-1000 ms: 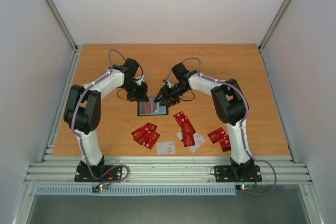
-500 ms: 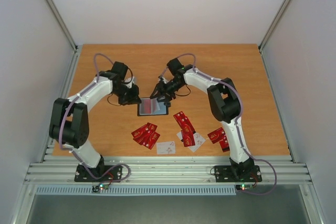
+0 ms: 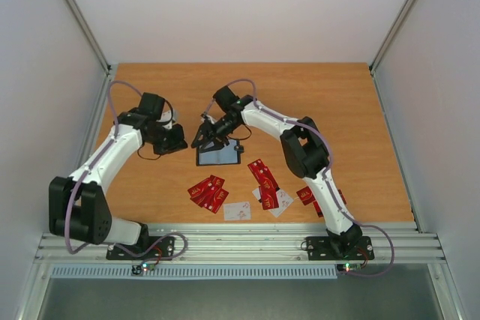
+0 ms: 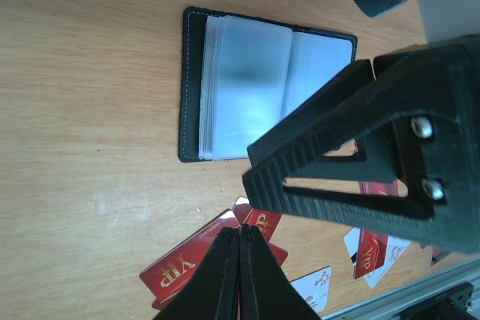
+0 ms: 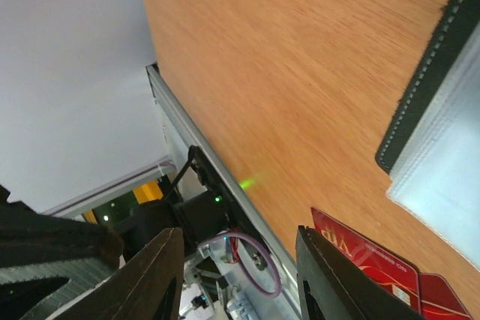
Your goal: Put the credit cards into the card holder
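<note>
The black fold-open card holder [image 4: 247, 95] with clear plastic sleeves lies open and flat near the middle of the orange wooden tabletop [image 3: 337, 103]. The thin red and white credit cards [image 3: 208, 192] are scattered between it and the arm bases, none visibly in a sleeve. The right jaws stand apart, nothing between their 2 black fingers [image 5: 161, 282], low over the holder's far left corner. The left jaws are pressed together on nothing, off to the holder's left.

Nothing pins the holder, so a low fingertip could snag the loose sleeves or the stitched edge and drag it or fold it over. The cards lie flat in overlapping clumps, so a pinch may slide them or lift 2 at once. The limp sleeve mouths could also make a card butt and shove the holder.

From overhead the right wrist covers the holder's corner, so I cannot tell whether the fingers touch it. The right wrist view shows only part of the holder and 2 red cards [image 5: 367, 260]. In the left wrist view the right arm blocks part of the holder. A snap tab shows at the holder's right edge, but the overlaps defeat a card count.
</note>
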{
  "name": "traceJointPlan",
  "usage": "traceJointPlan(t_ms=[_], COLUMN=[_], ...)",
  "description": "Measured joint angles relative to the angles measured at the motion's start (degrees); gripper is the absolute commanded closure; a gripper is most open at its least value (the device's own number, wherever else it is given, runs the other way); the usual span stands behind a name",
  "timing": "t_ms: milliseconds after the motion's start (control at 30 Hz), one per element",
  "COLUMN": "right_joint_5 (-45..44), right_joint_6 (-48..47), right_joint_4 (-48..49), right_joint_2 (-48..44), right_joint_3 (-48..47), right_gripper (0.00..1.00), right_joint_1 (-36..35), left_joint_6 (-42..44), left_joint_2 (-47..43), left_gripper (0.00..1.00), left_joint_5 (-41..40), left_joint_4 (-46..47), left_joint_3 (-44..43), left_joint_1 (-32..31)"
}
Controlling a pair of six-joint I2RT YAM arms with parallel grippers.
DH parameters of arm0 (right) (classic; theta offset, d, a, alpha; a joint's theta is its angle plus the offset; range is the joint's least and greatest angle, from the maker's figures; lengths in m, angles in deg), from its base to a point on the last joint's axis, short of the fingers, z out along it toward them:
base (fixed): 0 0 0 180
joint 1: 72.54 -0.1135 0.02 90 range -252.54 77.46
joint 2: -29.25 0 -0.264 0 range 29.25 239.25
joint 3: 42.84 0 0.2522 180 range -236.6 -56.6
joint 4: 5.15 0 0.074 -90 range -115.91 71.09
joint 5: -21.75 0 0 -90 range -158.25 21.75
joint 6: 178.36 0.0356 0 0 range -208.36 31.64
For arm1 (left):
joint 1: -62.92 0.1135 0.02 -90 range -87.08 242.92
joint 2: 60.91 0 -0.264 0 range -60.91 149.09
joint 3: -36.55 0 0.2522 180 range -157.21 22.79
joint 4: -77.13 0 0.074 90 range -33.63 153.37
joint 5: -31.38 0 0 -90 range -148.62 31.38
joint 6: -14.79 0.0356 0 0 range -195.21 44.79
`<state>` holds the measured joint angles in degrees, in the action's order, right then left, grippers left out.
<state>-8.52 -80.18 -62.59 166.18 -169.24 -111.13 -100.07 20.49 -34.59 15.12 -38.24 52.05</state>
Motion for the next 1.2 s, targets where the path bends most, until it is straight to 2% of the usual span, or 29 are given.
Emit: traceJointPlan(t_ms=[100, 233, 267, 400, 500, 633, 900, 1067, 1200], right_joint_5=[0.2, -0.7, -1.4, -5.5, -10.1, -16.5, -26.6, -29.6, -31.1], right_joint_6=[1.0, 0.9, 0.7, -1.4, -3.2, -3.6, 2.6, 12.5, 19.2], right_joint_4=[0.9, 0.2, -0.2, -3.4, -5.0, -5.6, -5.2, -3.2, -2.6], right_joint_2=[-0.1, -0.9, -1.4, -6.2, -12.1, -23.1, -43.6, -57.1, -64.8], right_joint_3=[-0.9, -3.0, -3.7, -4.1, -2.8, 5.1, 32.7, 52.1, 59.5], right_gripper=[0.58, 0.57, 0.57, 0.55, 0.53, 0.52, 0.49, 0.44, 0.39], right_joint_1=[-0.2, -0.2, -0.1, 0.0, 0.0, 0.3, 0.7, 0.2, -1.0], left_joint_6=[0.0, 0.2, 0.5, 1.6, 3.0, 4.1, 4.8, 4.5, 3.8], left_joint_2=[-2.5, -4.8, -5.4, -7.5, -9.1, -12.0, -20.1, -21.9, -19.5], left_gripper=[0.95, 0.86, 0.82, 0.54, 0.44, 0.43, 0.5, 0.52, 0.53], left_joint_5=[-1.2, -2.7, -3.0, -4.0, -4.1, -2.3, 5.1, 8.2, 9.2], left_joint_4=[-1.8, -3.7, -4.1, -5.4, -6.6, -8.4, -11.4, -11.7, -11.0], left_joint_3=[-0.5, -1.9, -2.5, -4.5, -5.7, -5.3, 4.2, 9.6, 10.6], left_joint_1=[0.0, 0.0, 0.0, 0.0, 0.0, 0.0, -0.9, -5.5, -11.0])
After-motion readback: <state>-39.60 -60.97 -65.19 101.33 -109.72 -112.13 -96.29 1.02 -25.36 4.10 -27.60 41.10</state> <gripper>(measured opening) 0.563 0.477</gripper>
